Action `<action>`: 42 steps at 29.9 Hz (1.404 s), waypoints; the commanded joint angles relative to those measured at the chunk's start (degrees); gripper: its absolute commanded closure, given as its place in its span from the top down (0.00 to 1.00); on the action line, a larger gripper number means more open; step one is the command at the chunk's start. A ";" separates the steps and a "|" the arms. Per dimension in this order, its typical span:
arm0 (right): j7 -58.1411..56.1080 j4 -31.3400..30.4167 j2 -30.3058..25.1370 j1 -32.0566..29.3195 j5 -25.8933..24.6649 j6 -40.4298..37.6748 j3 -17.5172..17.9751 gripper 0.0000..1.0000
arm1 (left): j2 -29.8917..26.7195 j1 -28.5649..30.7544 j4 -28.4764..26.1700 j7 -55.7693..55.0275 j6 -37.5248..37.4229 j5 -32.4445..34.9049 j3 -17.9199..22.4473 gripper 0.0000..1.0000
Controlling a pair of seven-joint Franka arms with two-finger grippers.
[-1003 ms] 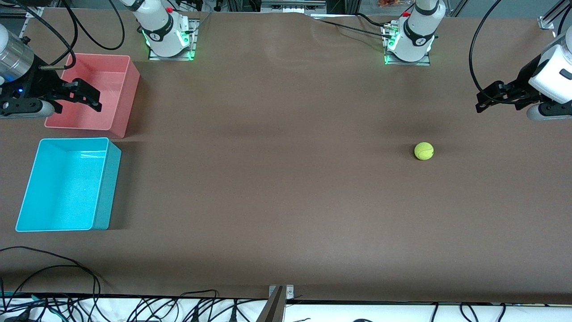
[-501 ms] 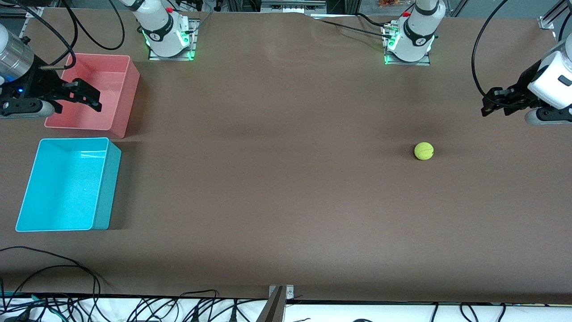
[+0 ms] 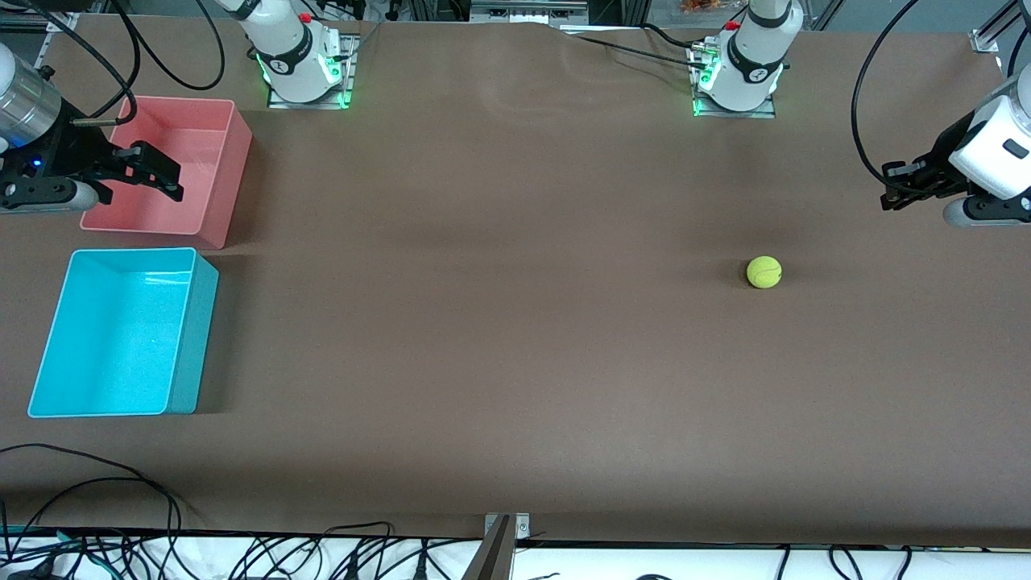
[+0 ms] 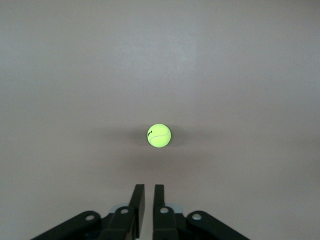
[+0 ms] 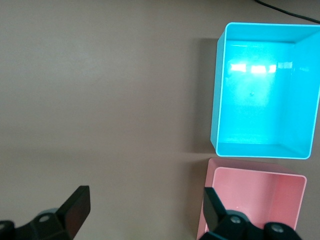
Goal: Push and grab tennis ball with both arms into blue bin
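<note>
A pink bin sits on the brown tabletop near the corner at the right arm's end, close to the edge where the bases stand. Black cables lie tangled along the tabletop's edge nearest the front camera, with a small metal bracket at that edge's middle.

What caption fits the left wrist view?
Shut left gripper hangs above the brown table, tennis ball lying just ahead.

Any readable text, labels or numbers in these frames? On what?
No text can be read.
Left arm base: small dark mark on the white housing, too small to read.
Right arm base: same kind of mark, too small to read.
Tennis ball: only a seam line, no print legible.
Blue bin, pink bin: no labels.
</note>
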 commanded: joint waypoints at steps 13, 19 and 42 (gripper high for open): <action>-0.32 1.31 0.38 0.22 -0.61 -1.22 -0.05 1.00 | -0.29 2.28 -2.69 23.35 2.76 2.20 -0.23 0.00; -0.33 1.31 0.38 0.22 -0.61 -1.22 -0.05 1.00 | 0.06 3.51 -4.18 34.59 5.30 4.49 -0.23 0.00; -0.32 1.31 0.47 0.14 -0.61 -1.22 -0.14 1.00 | 3.49 5.35 -19.29 62.03 25.16 3.62 0.38 0.00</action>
